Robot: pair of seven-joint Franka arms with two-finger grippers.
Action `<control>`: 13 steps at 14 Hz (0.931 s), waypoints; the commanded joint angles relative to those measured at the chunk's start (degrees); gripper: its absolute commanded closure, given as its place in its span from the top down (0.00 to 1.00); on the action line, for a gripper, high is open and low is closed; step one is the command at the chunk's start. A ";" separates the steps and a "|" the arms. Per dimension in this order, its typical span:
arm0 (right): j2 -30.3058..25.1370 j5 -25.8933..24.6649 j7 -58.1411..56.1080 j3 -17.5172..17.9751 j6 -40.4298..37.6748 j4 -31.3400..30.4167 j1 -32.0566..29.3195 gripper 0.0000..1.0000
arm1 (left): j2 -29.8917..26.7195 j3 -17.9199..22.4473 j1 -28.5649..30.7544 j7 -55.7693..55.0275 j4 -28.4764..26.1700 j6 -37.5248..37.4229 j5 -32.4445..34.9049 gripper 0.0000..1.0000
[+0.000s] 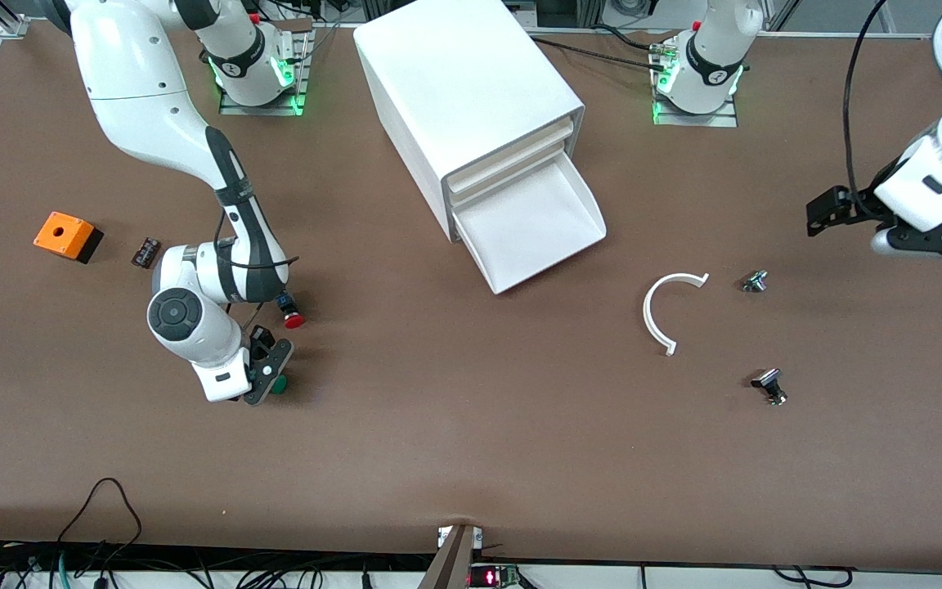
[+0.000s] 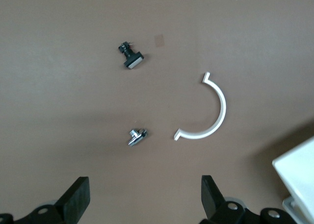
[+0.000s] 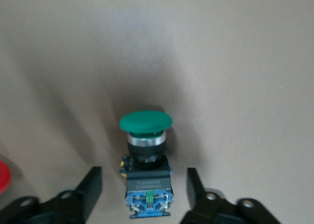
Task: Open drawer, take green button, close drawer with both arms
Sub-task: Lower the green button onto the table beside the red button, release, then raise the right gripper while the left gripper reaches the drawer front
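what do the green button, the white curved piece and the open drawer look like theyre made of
Green button: the cap looks like smooth matte plastic, with a shiny ring under it that is likely metal and a black-and-blue body that looks plastic.
White curved piece: thin, evenly white, probably rigid plastic.
Drawer: plain matte white, thin-walled, seemingly plastic, matching the cabinet.

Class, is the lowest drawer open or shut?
Open: the drawer sticks out of the cabinet, its tray showing empty.

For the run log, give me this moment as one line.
drawer: open | green button: on table between open right claw fingers, unheld | left claw: open, moving high above table
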 commanded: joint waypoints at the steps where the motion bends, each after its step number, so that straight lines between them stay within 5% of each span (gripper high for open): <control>1: -5.20 4.17 -1.17 0.50 -3.11 -0.88 -0.09 1.00 | 2.53 -0.32 -1.81 -5.30 -2.37 5.38 -2.93 1.00; 8: -12.67 12.35 1.97 0.15 -16.12 2.37 2.01 1.00 | 9.20 -4.45 -6.72 -23.91 -6.95 18.47 -4.97 1.00; 13: -14.88 12.53 23.64 0.59 -18.94 5.10 4.46 1.00 | 14.39 -4.89 -11.73 -34.29 -9.68 28.50 -4.97 1.00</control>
